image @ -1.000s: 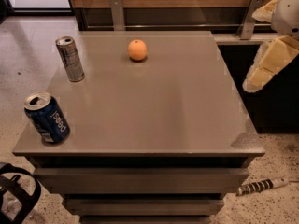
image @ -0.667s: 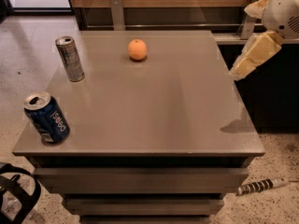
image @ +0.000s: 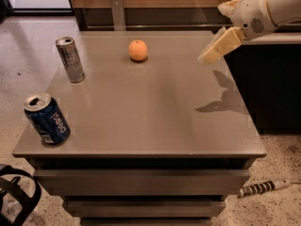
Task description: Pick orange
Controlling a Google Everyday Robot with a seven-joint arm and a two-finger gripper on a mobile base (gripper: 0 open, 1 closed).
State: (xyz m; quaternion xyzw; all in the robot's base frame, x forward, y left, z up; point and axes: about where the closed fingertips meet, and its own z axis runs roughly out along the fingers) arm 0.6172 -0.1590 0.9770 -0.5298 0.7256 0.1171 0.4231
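Blue soda can [image: 46, 120] is standing nearest us at the front-left corner of the grey table [image: 150, 117], w/ a slim silver can [image: 70, 59] standing further back along the left side. Past those, the orange [image: 138, 50] is sitting on the tabletop toward the far edge, a bit left of centre, apart from both cans & touching nothing else. Furthest out, at the far right, the gripper [image: 211, 54] is hanging above the table's right edge. It's angling down-left toward the fruit but is well apart from it, and it's throwing a shadow [image: 225, 95] on the surface below. We're reading this as the approach stage: no contact, no grasp, no lift yet, so reach, close & raise are all remaining. Re the gripper, it's holding & touching nothing, and it's spread wide open.
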